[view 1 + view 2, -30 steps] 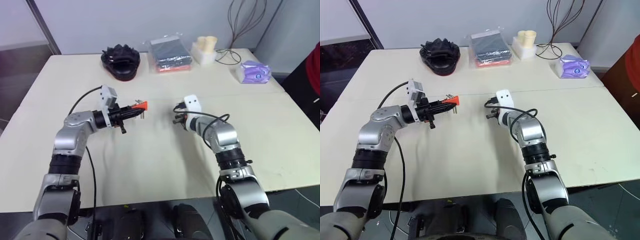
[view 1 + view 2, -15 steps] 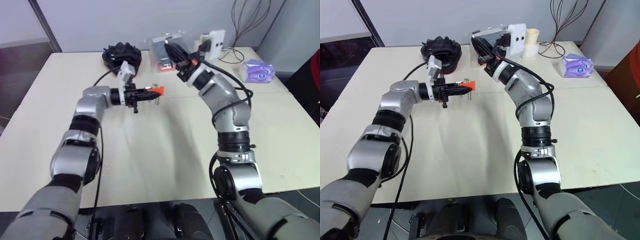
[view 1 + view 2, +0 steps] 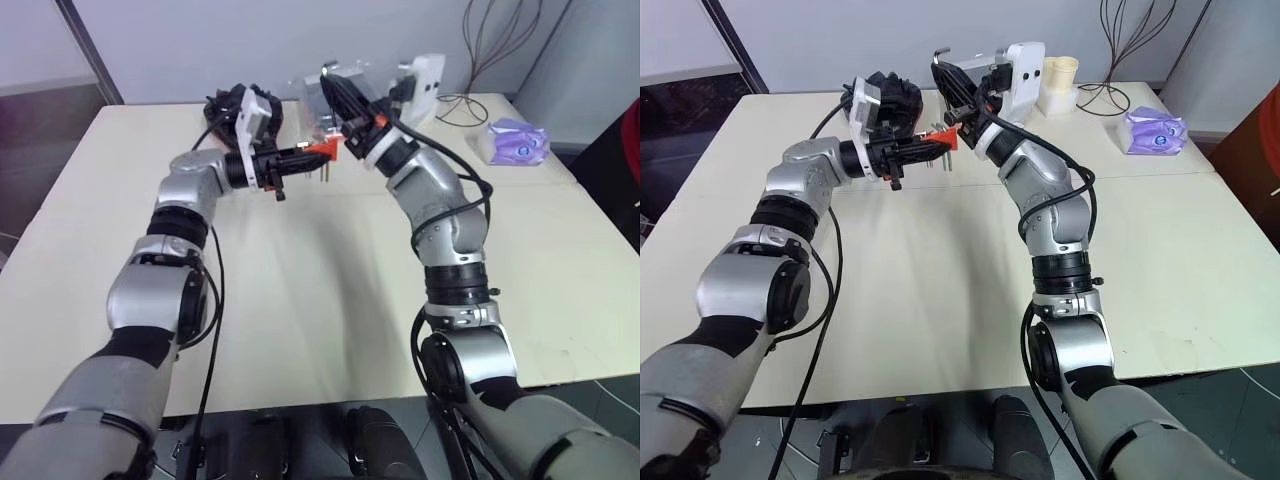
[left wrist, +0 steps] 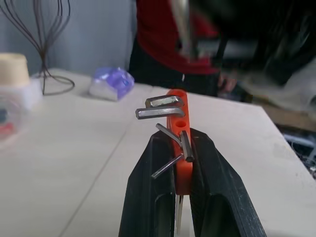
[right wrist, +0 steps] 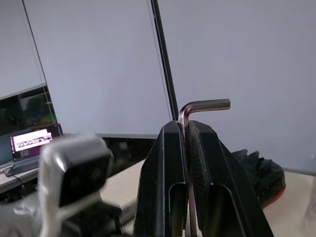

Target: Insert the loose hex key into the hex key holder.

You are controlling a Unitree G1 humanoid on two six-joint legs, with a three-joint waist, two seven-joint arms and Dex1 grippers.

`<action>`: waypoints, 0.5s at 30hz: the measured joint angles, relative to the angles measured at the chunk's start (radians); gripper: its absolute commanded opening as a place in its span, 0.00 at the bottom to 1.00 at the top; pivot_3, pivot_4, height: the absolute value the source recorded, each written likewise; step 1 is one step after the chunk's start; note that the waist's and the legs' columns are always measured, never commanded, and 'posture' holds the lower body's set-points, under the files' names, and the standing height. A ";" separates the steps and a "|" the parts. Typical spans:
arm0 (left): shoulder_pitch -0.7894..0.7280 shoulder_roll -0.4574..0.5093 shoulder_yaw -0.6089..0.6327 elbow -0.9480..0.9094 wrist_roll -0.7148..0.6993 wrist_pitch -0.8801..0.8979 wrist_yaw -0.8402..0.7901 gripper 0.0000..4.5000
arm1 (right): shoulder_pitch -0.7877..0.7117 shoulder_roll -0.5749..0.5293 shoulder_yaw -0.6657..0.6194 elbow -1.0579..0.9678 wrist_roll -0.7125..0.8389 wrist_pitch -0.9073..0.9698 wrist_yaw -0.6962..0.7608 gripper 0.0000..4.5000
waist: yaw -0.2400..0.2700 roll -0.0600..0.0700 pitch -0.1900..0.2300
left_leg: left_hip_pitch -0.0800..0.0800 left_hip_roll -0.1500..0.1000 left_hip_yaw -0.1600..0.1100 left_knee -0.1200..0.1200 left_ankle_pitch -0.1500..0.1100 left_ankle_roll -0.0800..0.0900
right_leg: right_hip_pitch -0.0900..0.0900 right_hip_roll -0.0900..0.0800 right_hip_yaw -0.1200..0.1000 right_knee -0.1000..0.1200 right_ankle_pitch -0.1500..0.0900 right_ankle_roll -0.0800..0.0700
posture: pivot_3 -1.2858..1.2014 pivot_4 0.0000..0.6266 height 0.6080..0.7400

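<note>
Loose hex key [image 5: 202, 105]: thin grey metal L-shaped rod, being pinched between the two black fingers of the right claw [image 5: 183, 129], its short bent end sticking out sideways beyond the fingertips. In the head views the key [image 3: 940, 56] is showing raised above the worktop [image 3: 940, 290], just over the holder. No marking is readable on it.

Hex key holder [image 4: 178, 123]: small orange-red plastic block, being gripped between the fingers of the left claw [image 4: 177, 140], which is pressing on both of its sides. Several short grey keys are protruding from it at differing angles; one round socket near the middle of the block's face is showing unfilled. In the head views the holder [image 3: 944, 136] is being held in the air at the far middle of the worktop, close beside the right claw. No writing is legible.

Surroundings, on the far part of the pale worktop: a black bundled item [image 3: 890, 92] behind the left claw; a dark flat pack in clear wrapping [image 3: 318, 92]; a stack of cream cups [image 3: 1061, 72] in a white holder; a purple packet [image 3: 1151, 131], printing too small to read; a tangle of dark wire [image 3: 1118, 40] rising against the wall. In the left wrist view a person in a red top [image 4: 163, 39] is standing beyond the worktop.
</note>
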 measured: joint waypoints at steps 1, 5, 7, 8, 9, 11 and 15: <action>0.000 -0.001 0.005 0.000 -0.002 0.007 -0.002 0.00 | 0.000 0.000 0.001 0.008 -0.001 -0.006 0.001 0.01 | -0.001 0.000 0.000 | 0.000 0.000 0.000 0.000 0.000 0.000 | 0.000 0.000 0.000 0.000 0.000 0.000 | 0.52 0.24 1.00; 0.001 -0.009 0.012 -0.004 -0.003 0.026 -0.019 0.00 | 0.004 0.000 0.004 0.038 -0.005 -0.037 0.005 0.01 | -0.001 0.000 0.000 | 0.000 0.000 0.000 0.000 0.000 0.000 | 0.000 0.000 0.000 0.000 0.000 0.000 | 0.52 0.24 1.00; 0.002 -0.009 0.012 -0.011 -0.003 0.036 -0.022 0.00 | 0.004 0.000 0.003 0.051 -0.008 -0.054 0.006 0.01 | -0.002 0.000 0.000 | 0.000 0.000 0.000 0.000 0.000 0.000 | 0.000 0.000 0.000 0.000 0.000 0.000 | 0.52 0.24 1.00; 0.003 -0.009 0.012 -0.013 -0.003 0.038 -0.024 0.00 | 0.004 -0.001 0.003 0.055 -0.010 -0.062 0.007 0.01 | -0.001 0.000 0.000 | 0.000 0.000 0.000 0.000 0.000 0.000 | 0.000 0.000 0.000 0.000 0.000 0.000 | 0.52 0.24 1.00; 0.004 -0.009 0.012 -0.017 -0.003 0.039 -0.027 0.00 | 0.004 -0.001 0.003 0.060 -0.011 -0.070 0.007 0.01 | -0.001 0.000 0.000 | 0.000 0.000 0.000 0.000 0.000 0.000 | -0.001 0.000 0.000 0.000 0.000 0.000 | 0.52 0.24 1.00; 0.005 -0.010 0.015 -0.025 -0.003 0.039 -0.027 0.00 | 0.005 -0.002 0.003 0.075 -0.014 -0.078 0.007 0.01 | -0.001 0.000 0.000 | 0.000 0.000 0.000 0.000 0.000 0.000 | -0.001 0.000 0.000 0.001 0.000 0.000 | 0.52 0.24 1.00; 0.005 -0.010 0.024 -0.038 -0.007 0.039 -0.019 0.00 | 0.012 -0.002 0.005 0.087 -0.022 -0.081 0.009 0.01 | -0.001 0.000 0.000 | 0.000 0.000 0.000 0.000 0.000 0.000 | -0.001 0.000 0.000 0.001 0.000 0.000 | 0.52 0.24 1.00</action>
